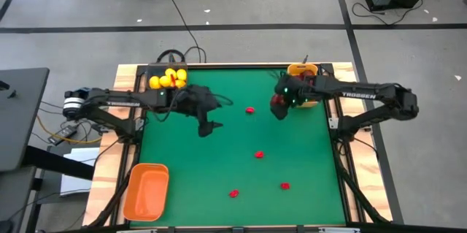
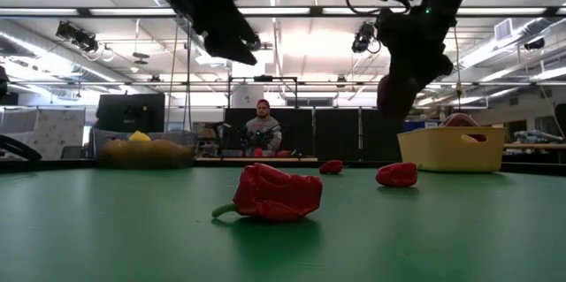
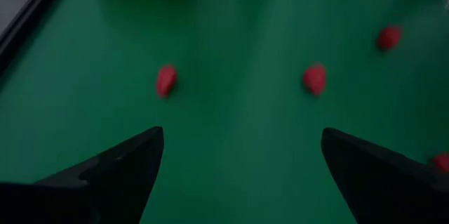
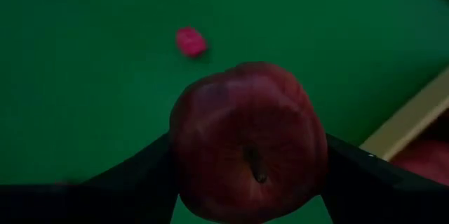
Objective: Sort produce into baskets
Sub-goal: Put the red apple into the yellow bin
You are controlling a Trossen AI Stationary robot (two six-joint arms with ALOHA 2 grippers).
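While my right gripper [image 4: 249,182] is clamped on the dark red apple [image 4: 247,140], one finger on each flank and the stem end facing my wrist camera, I carry it in the air over the green table [image 1: 241,153], near the far right corner. The yellow basket [image 1: 301,70] sits in that corner just beside me, and it looks to hold another red fruit already, so I judge this apple belongs there. To do it well, I should keep the squeeze steady, since a round, smooth fruit may roll out between my fingers, and move across above the basket's near wall rather than dragging over it. I want the apple centred over the basket and low before I let go, so it neither bounces out nor tips the light tray. My left gripper [image 3: 242,175] hangs spread wide and empty over the far middle of the table, beside the dark grey basket [image 1: 157,67] of yellow lemons [image 1: 168,79] at the far left corner. Small red peppers [image 1: 258,155] lie scattered toward the near edge, and the orange basket [image 1: 146,191] waits at the near left corner.
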